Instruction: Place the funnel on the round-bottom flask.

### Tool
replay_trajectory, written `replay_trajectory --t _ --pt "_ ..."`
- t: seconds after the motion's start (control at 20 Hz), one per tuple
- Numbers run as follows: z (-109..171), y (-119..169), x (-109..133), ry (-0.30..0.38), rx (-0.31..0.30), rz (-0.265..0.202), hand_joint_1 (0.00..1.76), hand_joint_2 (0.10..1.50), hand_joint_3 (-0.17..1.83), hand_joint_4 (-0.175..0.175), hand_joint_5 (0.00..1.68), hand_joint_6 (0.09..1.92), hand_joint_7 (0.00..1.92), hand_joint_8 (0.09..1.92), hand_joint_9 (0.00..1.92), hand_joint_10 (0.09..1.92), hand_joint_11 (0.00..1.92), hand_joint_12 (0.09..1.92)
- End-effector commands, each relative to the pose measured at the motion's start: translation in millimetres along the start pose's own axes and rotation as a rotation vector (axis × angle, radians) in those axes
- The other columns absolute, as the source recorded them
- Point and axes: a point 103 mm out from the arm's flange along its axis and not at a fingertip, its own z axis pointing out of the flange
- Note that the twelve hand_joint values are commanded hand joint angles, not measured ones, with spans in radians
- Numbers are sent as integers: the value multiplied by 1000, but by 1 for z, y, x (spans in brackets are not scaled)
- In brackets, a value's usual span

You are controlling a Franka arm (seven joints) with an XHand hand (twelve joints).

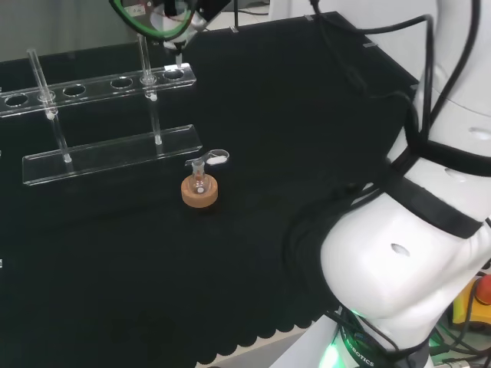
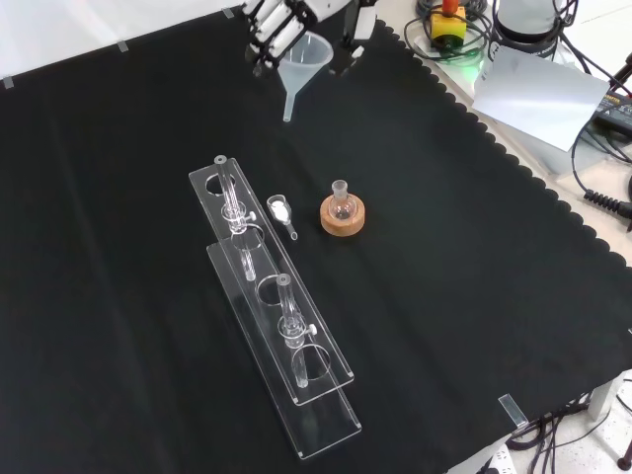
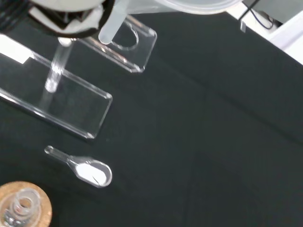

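In the front view the hand (image 2: 279, 22) hangs high over the far edge of the cloth, its fingers and thumb curled round a clear funnel (image 2: 302, 57) whose stem points down. The wrist view has the funnel's stem (image 3: 111, 29) close by, beside part of the hand (image 3: 71, 18). A small round-bottom flask (image 2: 342, 202) stands upright on a cork ring (image 2: 343, 219) mid-cloth, well apart from the funnel and nearer the front camera. The same flask (image 1: 200, 182) and flask (image 3: 19, 208) also appear from the head and wrist cameras.
A clear scoop (image 2: 281, 211) holding white powder lies just left of the cork ring. A long clear tube rack (image 2: 269, 301) stretches to the lower left. The arm's white links (image 1: 414, 238) take up the right of the head view.
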Motion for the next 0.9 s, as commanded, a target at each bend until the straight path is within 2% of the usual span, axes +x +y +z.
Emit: replay_trajectory --t 0.05,0.4,0.9 --pt "69 -12 32 -84 126 36 970 701 700 20 608 469 484 636 893 452 533 1352" --pt "87 -12 35 -103 158 25 969 702 702 20 604 484 485 638 893 453 532 1351" --pt "90 -12 34 -115 165 17 969 702 706 20 598 503 485 641 891 455 527 1350"
